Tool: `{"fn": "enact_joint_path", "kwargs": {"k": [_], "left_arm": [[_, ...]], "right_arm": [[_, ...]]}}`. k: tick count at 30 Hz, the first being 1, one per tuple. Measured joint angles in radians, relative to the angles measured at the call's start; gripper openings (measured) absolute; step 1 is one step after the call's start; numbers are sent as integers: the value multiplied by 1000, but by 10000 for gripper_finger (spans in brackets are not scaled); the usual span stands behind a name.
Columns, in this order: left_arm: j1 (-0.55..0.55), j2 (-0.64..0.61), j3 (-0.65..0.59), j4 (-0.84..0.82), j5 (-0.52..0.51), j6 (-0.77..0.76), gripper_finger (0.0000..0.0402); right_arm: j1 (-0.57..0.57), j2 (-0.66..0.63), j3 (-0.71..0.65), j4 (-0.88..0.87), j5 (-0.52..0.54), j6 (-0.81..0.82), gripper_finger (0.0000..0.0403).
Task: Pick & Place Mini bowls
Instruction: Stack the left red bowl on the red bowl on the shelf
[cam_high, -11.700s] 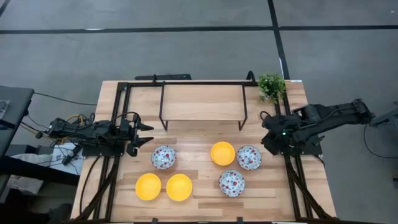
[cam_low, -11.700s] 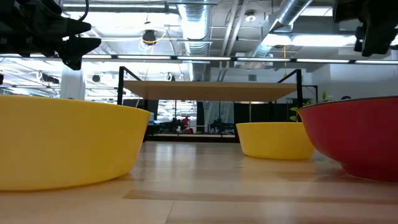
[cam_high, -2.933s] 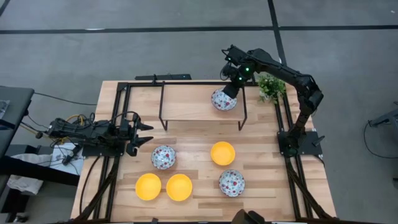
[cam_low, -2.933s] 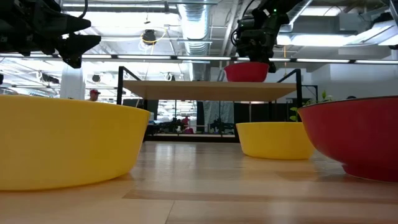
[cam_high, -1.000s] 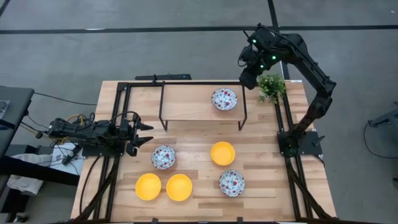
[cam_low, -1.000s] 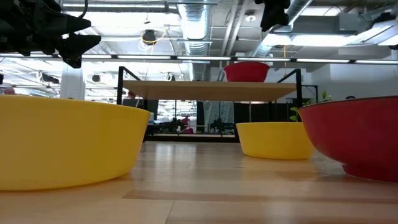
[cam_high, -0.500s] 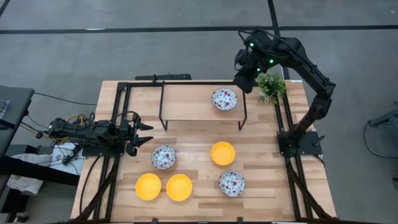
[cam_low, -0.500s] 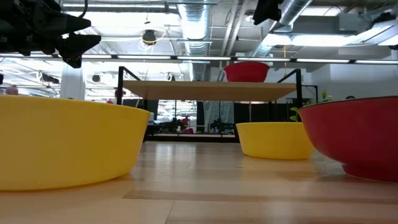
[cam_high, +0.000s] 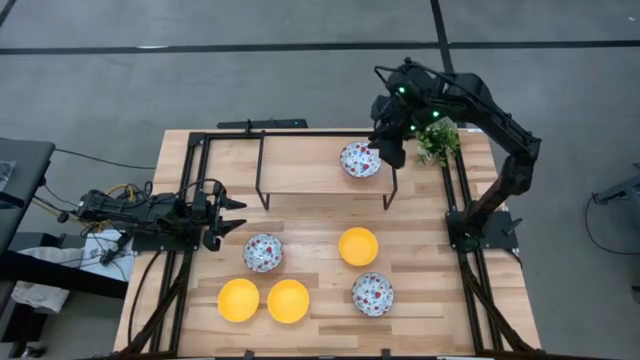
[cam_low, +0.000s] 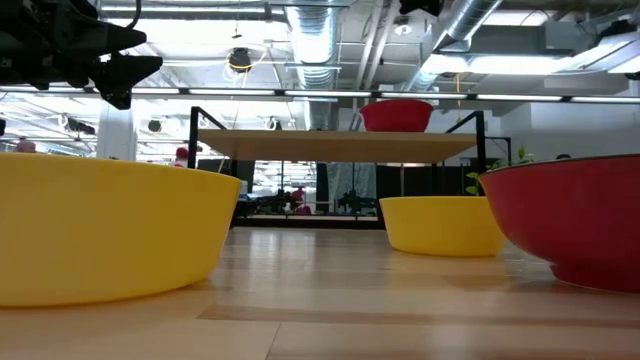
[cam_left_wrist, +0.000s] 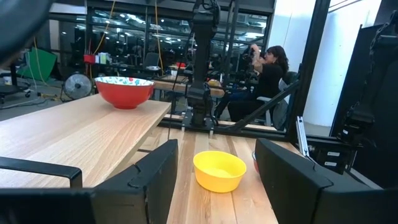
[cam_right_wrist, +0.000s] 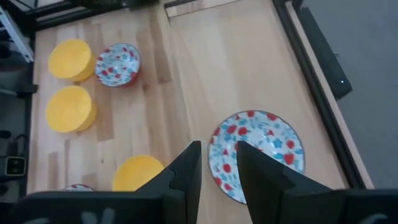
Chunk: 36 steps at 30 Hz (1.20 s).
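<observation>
Raised shelf — one bowl on its right end; plant just right of it. Five bowls on the table in front of the shelf.

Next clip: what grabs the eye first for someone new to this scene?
The right gripper, raised over the wooden shelf at the table's back, hovers beside a lone floral bowl sitting on that shelf. Below on the table, three yellow bowls and two more floral ones wait; the left gripper rests at the left edge.
</observation>
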Motion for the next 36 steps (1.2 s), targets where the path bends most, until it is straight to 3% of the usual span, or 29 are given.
{"fn": "enact_joint_path", "kwargs": {"k": [7, 18, 26, 32, 36], "left_arm": [[0, 0, 0, 0, 2, 0, 214], [0, 0, 0, 0, 1, 0, 214], [0, 0, 0, 0, 0, 0, 214], [0, 0, 0, 0, -1, 0, 214], [0, 0, 0, 0, -1, 0, 214]], "right_arm": [[55, -62, -114, 132, 2, 30, 93], [116, -278, -525, 401, 5, 152, 93], [236, -460, -852, 642, 5, 261, 93], [335, -541, -1007, 765, 17, 339, 93], [406, -577, -1083, 869, 82, 371, 93]]}}
